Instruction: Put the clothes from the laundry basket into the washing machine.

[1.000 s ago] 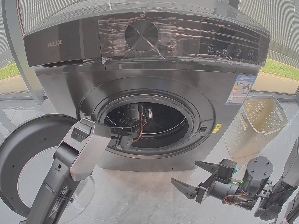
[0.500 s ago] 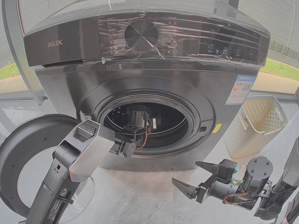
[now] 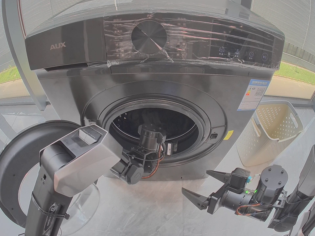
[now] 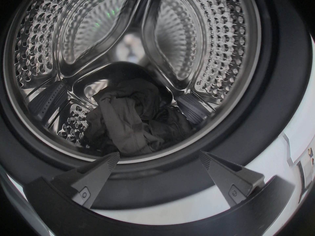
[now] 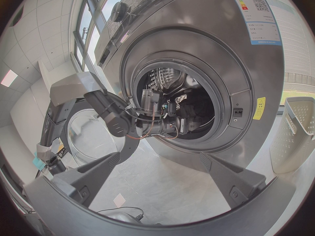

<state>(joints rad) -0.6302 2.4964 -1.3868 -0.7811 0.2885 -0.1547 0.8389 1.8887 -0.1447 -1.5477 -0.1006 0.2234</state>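
Down in the drum (image 4: 223, 49) lie dark clothes (image 4: 131, 118), so your left gripper (image 4: 157, 156) hangs wide open and empty.

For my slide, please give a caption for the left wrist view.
Open left tool before the washing machine drum, dark clothes lying at its bottom.

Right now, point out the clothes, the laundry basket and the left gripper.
clothes (image 4: 131, 115), left wrist view, dark heap's middle.
laundry basket (image 3: 259, 145), head view, perforated wall.
left gripper (image 4: 159, 154), left wrist view, between fingertips.
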